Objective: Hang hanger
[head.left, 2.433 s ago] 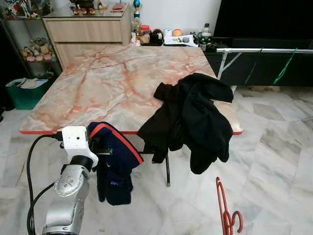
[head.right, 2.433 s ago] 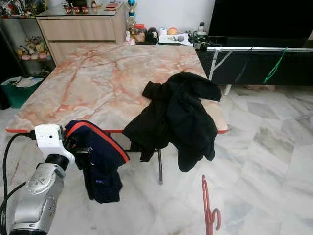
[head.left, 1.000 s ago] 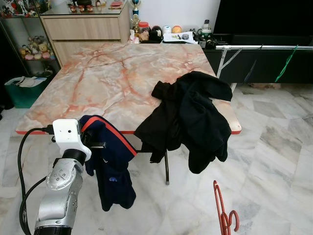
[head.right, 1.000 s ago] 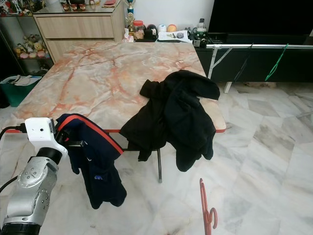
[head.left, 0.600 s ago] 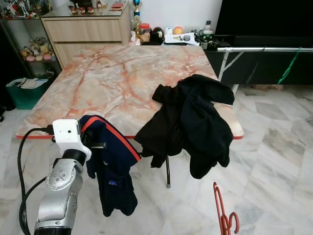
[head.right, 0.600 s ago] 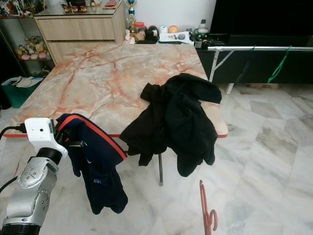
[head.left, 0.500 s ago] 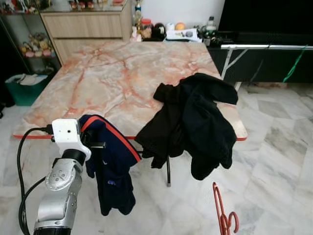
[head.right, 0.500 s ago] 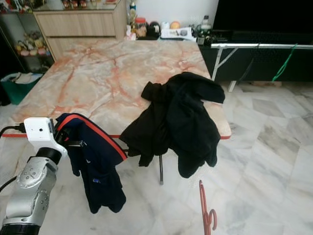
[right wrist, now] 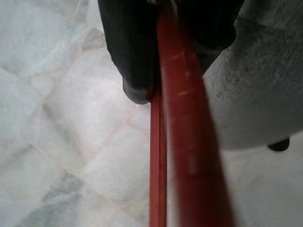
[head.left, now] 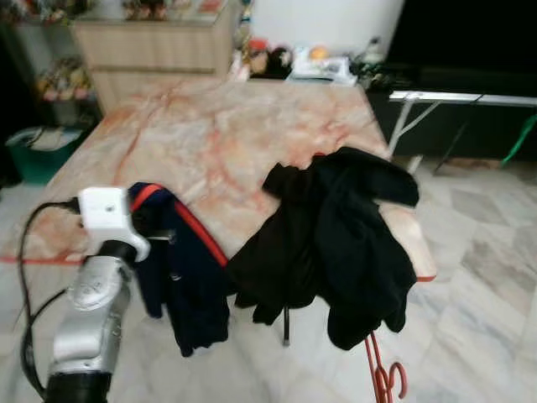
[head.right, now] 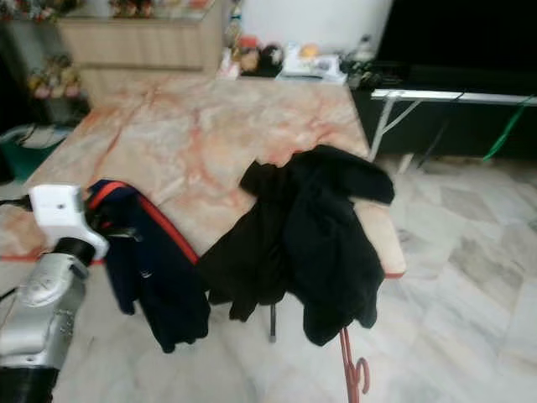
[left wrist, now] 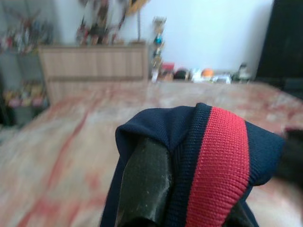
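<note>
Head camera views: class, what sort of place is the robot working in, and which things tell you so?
Probably a home living or dining room: a marble-patterned table with a black jacket draped over it, a wooden sideboard, and a marble-tiled floor.

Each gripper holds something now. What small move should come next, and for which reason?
Probably carry the navy garment, hanging from the left gripper, forward over the table to lay it there. The hanger is low near the floor, apart from the garment's red-trimmed collar. The pictures are blurred, so pausing first seems wise.
</note>
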Motion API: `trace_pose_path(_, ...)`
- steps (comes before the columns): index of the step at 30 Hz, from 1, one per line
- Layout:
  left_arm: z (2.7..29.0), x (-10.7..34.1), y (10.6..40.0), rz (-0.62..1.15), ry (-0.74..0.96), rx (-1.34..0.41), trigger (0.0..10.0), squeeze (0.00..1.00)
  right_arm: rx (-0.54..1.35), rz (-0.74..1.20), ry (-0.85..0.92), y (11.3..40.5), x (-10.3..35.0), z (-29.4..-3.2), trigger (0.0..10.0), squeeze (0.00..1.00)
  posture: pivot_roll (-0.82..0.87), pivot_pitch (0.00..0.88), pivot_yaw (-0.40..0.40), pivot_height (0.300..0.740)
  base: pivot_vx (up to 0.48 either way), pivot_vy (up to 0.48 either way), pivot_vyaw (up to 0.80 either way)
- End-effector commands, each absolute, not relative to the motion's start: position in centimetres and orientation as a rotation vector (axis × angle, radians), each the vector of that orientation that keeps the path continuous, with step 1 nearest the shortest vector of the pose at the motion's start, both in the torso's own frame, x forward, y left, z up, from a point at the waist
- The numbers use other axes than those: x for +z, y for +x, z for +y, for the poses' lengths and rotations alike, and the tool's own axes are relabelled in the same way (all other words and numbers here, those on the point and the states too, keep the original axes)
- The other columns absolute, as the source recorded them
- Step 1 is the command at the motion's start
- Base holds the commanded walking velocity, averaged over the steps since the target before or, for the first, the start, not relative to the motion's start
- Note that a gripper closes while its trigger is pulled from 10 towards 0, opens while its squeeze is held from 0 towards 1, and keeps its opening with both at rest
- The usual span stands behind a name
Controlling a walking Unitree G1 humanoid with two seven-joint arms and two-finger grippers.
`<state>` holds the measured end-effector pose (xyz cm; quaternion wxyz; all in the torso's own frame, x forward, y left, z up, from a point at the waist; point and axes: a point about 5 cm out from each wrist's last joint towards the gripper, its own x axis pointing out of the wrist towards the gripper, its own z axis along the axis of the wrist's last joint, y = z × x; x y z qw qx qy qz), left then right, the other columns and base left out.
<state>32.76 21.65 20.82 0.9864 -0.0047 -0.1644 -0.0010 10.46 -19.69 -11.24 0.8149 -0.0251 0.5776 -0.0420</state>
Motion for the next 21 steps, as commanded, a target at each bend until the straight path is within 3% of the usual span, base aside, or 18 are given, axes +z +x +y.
trace_pose_path(1, 20.8, 22.8, 33.5, -0.409, -0.013, -0.047, 10.0, 0.00, -0.054, 1.294, -0.013, 8.8, -11.8, -18.1, 10.0, 0.00, 0.12, 0.058, 0.048, 0.740, 0.270, 0.000, 0.00)
trace_pose_path(11, 18.2, 27.7, 37.0, -0.517, -0.016, -0.142, 10.0, 0.00, -0.057, 1.289, -0.007, 8.9, -11.8, -18.0, 10.0, 0.00, 0.12, 0.044, 0.055, 0.740, 0.274, 0.000, 0.00)
trace_pose_path(21, 16.9, 30.4, 38.7, -0.582, -0.034, -0.167, 10.0, 0.00, -0.063, 1.287, -0.001, 8.9, -11.8, -17.9, 10.0, 0.00, 0.11, 0.033, 0.066, 0.740, 0.284, 0.000, 0.00)
